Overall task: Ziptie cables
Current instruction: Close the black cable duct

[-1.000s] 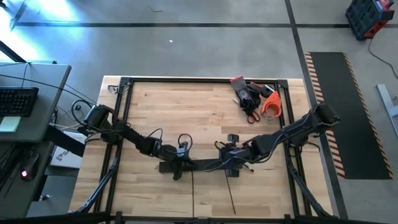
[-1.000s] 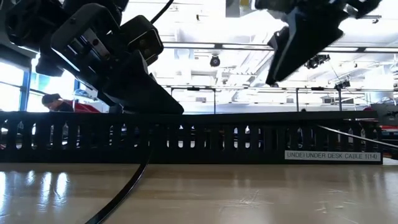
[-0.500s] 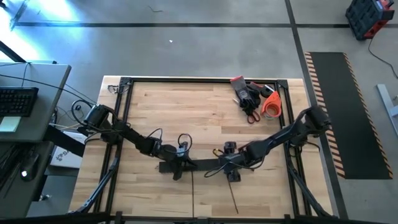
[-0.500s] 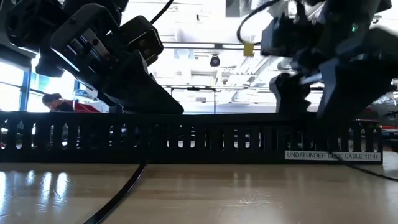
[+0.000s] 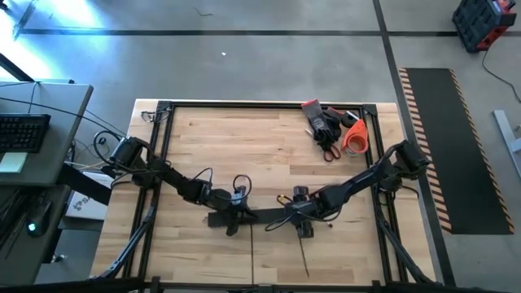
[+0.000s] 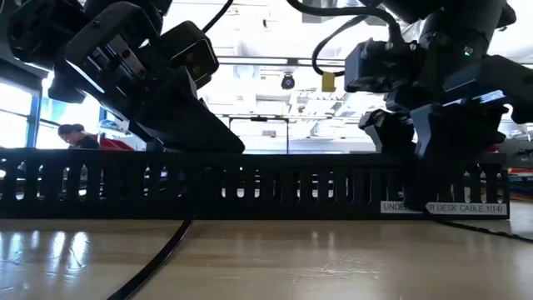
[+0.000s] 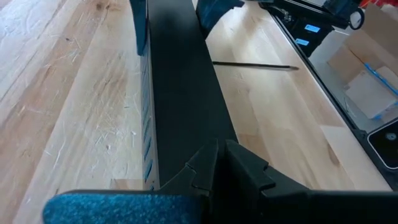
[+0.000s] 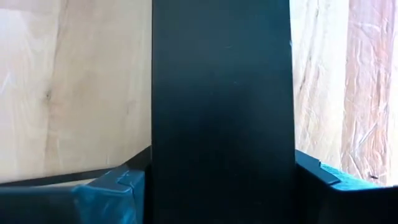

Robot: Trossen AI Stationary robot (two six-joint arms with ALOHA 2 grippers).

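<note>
The left gripper (image 7: 217,163) is keeping its jaws pressed together with nothing between them, the tips bearing down on the flat top of the slotted rail (image 6: 250,183) toward one end. The right gripper (image 8: 221,177) is working farther along the same rail. Its jaws are spread around the rail's width, with one of its fingers (image 8: 118,183) lying against each long edge, so it is clamping the rail itself, not a wire.

The cables (image 5: 304,259) are showing only in part. One thin dark strand is trailing off the rail's near side, just past the right gripper, and running across the table (image 5: 244,138) toward its front edge. A second faint line is lying nearer the left gripper. Whether more wires are sitting inside the rail is hidden.

These wires are looking very light and limp — they will probably sag, splay and slide out of a loose pinch. A low pinch is likely needed, gathering the strands together close to the rail where they are lying side by side. The free ends are apt to whip about. A firm squeeze should do no harm, though a single strand may slip between the pads.
</note>
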